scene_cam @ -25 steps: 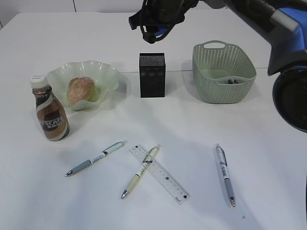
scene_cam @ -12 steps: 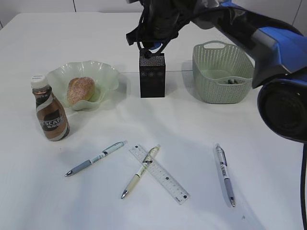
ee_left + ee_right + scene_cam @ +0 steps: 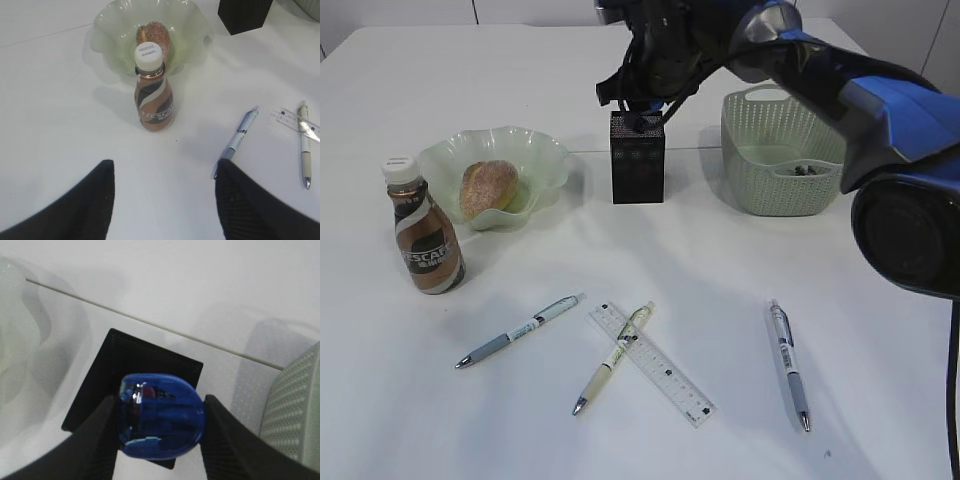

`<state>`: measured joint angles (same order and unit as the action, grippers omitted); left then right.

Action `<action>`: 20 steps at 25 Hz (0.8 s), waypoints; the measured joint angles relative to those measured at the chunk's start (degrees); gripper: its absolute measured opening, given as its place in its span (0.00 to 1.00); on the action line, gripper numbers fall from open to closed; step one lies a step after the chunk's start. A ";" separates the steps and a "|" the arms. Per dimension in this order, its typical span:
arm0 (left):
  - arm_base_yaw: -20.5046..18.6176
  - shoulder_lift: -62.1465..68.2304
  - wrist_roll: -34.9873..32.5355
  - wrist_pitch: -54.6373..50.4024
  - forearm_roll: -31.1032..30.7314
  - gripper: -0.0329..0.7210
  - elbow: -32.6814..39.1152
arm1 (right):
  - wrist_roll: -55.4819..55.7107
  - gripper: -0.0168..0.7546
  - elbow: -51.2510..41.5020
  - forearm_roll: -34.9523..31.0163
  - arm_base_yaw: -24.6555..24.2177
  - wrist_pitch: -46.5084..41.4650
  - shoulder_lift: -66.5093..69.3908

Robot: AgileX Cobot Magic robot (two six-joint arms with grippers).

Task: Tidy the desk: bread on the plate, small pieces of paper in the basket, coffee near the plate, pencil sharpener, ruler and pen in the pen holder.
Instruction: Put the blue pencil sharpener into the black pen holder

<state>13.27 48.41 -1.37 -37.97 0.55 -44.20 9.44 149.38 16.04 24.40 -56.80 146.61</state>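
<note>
The glossy blue plastic pencil sharpener [image 3: 161, 416] is clamped between the right gripper [image 3: 159, 432] fingers directly over the square black mesh pen holder [image 3: 102, 371], green woven basket [image 3: 292, 407] at 3 o'clock; left gripper [image 3: 165, 200] jaws held apart, empty.

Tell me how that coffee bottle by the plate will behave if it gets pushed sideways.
The coffee bottle stands tall on a narrow base, so a push near its white cap would probably tip it. It looks full, so likely heavy for its size; a low push may slide it. Its round body would likely roll once down.
</note>
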 joint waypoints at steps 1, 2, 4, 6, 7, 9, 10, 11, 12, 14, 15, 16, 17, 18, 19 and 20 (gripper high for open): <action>0.00 0.00 0.00 0.00 0.00 0.64 0.00 | 0.11 0.50 0.00 -0.20 -0.26 0.76 0.00; 0.00 0.00 0.00 0.13 0.00 0.64 0.00 | 0.11 0.50 0.00 -0.43 -0.54 1.19 0.09; 0.00 0.00 0.00 0.69 0.00 0.64 0.00 | 0.11 0.50 0.00 -0.71 -0.61 1.61 0.09; 0.00 0.00 0.00 1.16 0.00 0.64 0.00 | 0.18 0.50 0.00 -2.17 -0.65 2.63 0.09; 0.00 0.00 0.00 1.31 0.10 0.64 0.00 | 0.18 0.50 0.00 -2.17 -0.65 2.63 0.09; 0.00 0.00 0.00 1.43 0.10 0.64 0.00 | 0.24 0.50 0.00 -2.81 -0.65 3.43 0.09; 0.00 0.00 0.00 1.43 0.10 0.64 0.00 | 0.33 0.50 0.00 -2.94 -0.65 3.42 0.09; 0.00 0.00 0.00 1.43 0.21 0.64 0.00 | 0.33 0.50 0.00 -2.94 -0.65 3.44 0.09; 0.00 0.00 0.00 1.43 0.21 0.64 0.00 | 0.33 0.50 0.00 -3.03 -0.65 3.70 0.22; 0.00 0.00 0.00 1.43 0.21 0.64 0.00 | 0.33 0.50 0.00 -3.06 -0.65 3.76 0.61; 0.00 0.00 0.00 1.43 0.21 0.64 0.00 | 0.33 0.50 0.00 -3.06 -0.65 3.76 0.78; 0.00 0.00 0.00 1.43 0.21 0.64 0.00 | 0.33 0.50 0.00 -3.26 -0.65 3.76 1.38; 0.00 0.00 0.00 1.43 0.21 0.64 0.00 | 0.33 0.50 0.00 -3.38 -0.65 3.76 1.60; 0.00 0.00 0.00 1.43 0.21 0.64 0.00 | 0.33 0.50 0.00 -3.50 -0.65 3.76 1.78; 0.00 0.00 0.00 1.43 0.21 0.64 0.00 | 0.33 0.50 0.00 -3.62 -0.65 3.76 2.02; 0.00 0.00 0.00 1.43 0.21 0.64 0.00 | 0.33 0.50 0.00 -3.62 -0.65 3.76 2.13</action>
<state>13.27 48.41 -1.37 -36.54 0.76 -44.20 9.77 149.38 12.42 23.75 -53.04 148.73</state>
